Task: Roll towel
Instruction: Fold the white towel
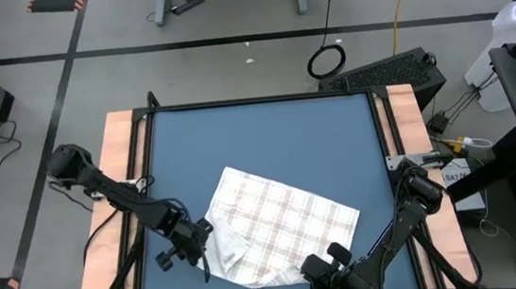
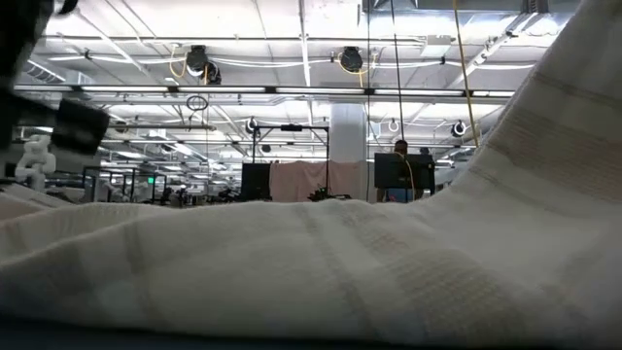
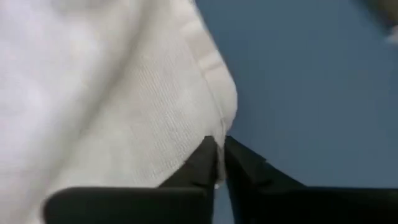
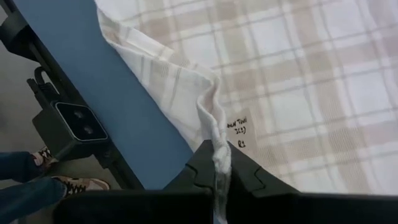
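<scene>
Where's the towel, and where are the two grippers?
towel (image 1: 284,220): high view, plaid middle.
left gripper (image 3: 219,158): left wrist view, between fingertips pinching the hem.
right gripper (image 4: 221,163): right wrist view, between fingertips clamping a fold.

The towel (image 1: 280,223), white with a faint beige plaid, lay spread and wrinkled at an angle on the near half of the table (image 1: 257,135), its near edge bunched and lifted.

Far half of table open; near half occupied

Blue table (image 1: 257,135) is bare from the far edge down to the towel (image 1: 280,223), and along both side strips. The towel covers the near centre, with the left gripper (image 1: 202,249) at its left edge and the right gripper (image 1: 322,264) at its near edge, blocking approach there.
</scene>
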Available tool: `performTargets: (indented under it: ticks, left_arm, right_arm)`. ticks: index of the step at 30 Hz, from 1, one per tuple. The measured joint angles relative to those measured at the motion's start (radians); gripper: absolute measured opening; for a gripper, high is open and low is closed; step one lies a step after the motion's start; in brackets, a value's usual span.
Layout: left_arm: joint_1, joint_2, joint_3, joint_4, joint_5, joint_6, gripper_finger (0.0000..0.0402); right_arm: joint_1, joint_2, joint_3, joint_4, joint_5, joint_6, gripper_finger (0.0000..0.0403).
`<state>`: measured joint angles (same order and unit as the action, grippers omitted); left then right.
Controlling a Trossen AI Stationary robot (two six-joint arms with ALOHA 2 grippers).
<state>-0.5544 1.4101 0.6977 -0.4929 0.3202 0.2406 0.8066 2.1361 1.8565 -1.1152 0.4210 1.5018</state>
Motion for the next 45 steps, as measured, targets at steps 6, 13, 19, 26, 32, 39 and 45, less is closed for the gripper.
performTargets:
  ticks: [6,13,19,26,32,39,45]
  left_arm:
    - [0.009,-0.07,0.103,-0.112,0.088,-0.019,0.0022]
    - [0.095,-0.033,0.176,-0.064,0.145,-0.027,0.0029]
    - [0.214,0.067,0.226,-0.065,0.284,-0.053,0.003]
    - [0.254,0.209,0.285,0.011,0.281,-0.024,0.0031]
    - [0.253,0.297,0.289,0.084,0.244,-0.061,0.0031]
    - [0.258,0.332,0.289,0.148,0.184,-0.1,0.0036]
    - [0.259,0.332,0.289,0.207,0.185,-0.131,0.0102]
  right_arm:
    - [0.0,0.0,0.0,0.0,0.0,-0.003,0.0002]
    - [0.0,0.0,0.0,0.006,-0.001,-0.023,0.0002]
    - [0.0,0.0,0.0,0.011,-0.004,-0.025,0.0002]
    - [0.0,0.0,0.0,0.014,-0.004,-0.024,0.0002]
    - [0.0,0.0,0.0,0.035,-0.008,-0.022,0.0002]
    - [0.0,0.0,0.0,0.038,-0.004,-0.022,0.0002]
    - [0.0,0.0,0.0,0.043,-0.004,-0.022,0.0002]
